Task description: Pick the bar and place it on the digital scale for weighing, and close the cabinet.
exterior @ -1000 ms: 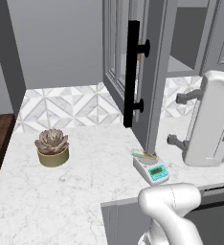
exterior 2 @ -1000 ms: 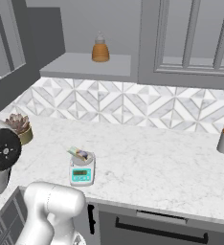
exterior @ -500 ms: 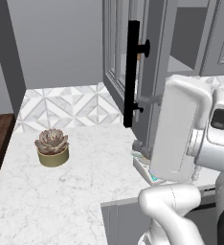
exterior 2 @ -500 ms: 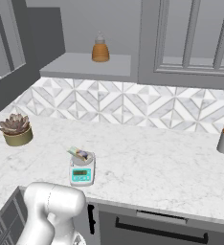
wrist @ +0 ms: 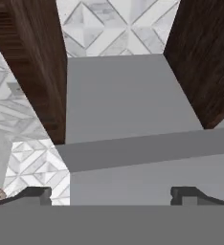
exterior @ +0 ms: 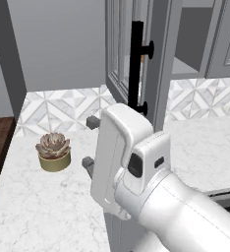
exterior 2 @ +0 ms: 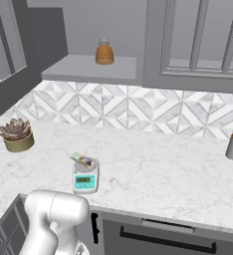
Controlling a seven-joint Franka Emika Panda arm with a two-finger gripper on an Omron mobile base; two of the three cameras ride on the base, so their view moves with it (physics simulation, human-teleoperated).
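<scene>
Bar [exterior 2: 82, 159] sits on digital scale [exterior 2: 85, 177]; jaws spread, empty, at cabinet [exterior: 123, 54] door's 7 o'clock. Risk: missing door edge, glancing off handle [exterior: 136, 64].

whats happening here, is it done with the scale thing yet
The weighing part looks done: the bar lies on the digital scale on the marble counter. What's left is the cabinet, whose glass door stands open with its black handle toward the arm. The gripper is open and empty, raised over the counter left of the door and near a potted succulent, not touching the door. An orange-brown bottle sits on the cabinet shelf.
</scene>
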